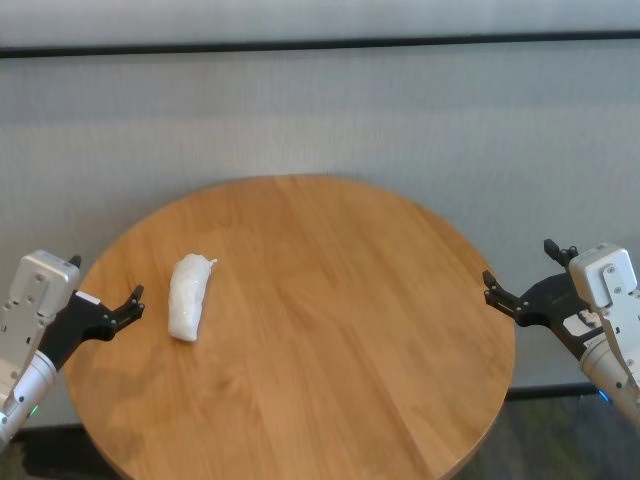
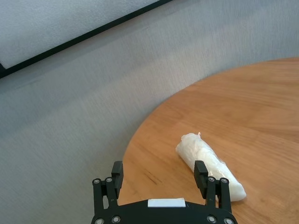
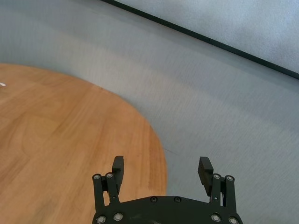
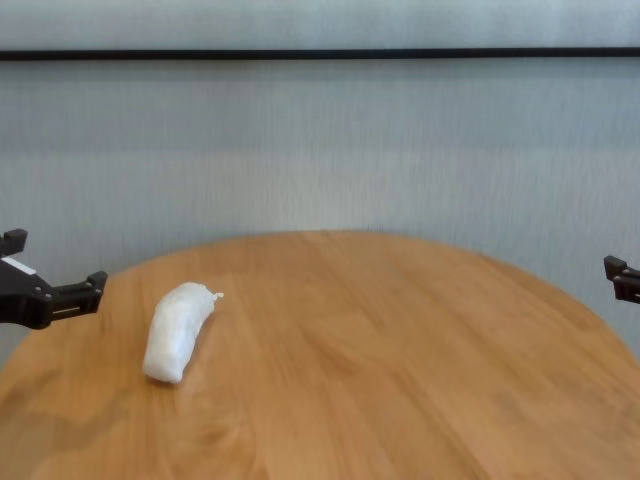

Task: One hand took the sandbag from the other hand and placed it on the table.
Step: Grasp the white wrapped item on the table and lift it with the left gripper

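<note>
While the sandbag lies loose on the table, both arms sit off to the sides:

Sandbag: sandbag [image 1: 189, 297] flat on the wood, on the robot's left part of the table [image 1: 330, 330], long axis running away from the robot, tied tip at the far end; nothing touches it.

Left tool: left tool [image 1: 118, 312] over the table's left edge, just beside the sandbag but apart from it, fingers spread and empty. In its wrist view one fingertip [image 2: 201, 169] overlaps the bag's near end, yet the head view shows a gap, so no contact. The green light on its arm fits the hand that gives the bag away.

Right tool: right tool [image 1: 508, 290] at the table's right edge, well apart from the sandbag, fingers spread and empty; only bare wood and wall lie ahead of it in its wrist view.

Why so placed: likely a rest pose, with the middle left free for a hand-over above the table.

Stage: judged from the layout, no hand holds the bag; whether the task is beginning or finished cannot be told.
</note>
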You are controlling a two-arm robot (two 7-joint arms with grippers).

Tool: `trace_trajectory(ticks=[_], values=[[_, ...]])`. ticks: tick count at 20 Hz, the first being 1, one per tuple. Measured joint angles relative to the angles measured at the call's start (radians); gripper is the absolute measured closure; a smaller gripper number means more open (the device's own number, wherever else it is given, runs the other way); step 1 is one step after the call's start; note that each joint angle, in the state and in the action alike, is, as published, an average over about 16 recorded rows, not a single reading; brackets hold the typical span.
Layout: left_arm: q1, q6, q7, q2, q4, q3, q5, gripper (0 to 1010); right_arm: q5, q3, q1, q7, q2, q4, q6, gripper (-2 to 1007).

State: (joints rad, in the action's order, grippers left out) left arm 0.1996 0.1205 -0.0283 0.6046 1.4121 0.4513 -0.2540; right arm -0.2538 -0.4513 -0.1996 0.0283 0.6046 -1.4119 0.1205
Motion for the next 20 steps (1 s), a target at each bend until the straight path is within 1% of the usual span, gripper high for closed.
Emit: trace_trajectory(ticks=[20], values=[[0.0,0.0,0.0,0.0,0.0,0.0,0.0,10,0.0,0.0,0.0,0.0,0.0,0.0,0.0,4]])
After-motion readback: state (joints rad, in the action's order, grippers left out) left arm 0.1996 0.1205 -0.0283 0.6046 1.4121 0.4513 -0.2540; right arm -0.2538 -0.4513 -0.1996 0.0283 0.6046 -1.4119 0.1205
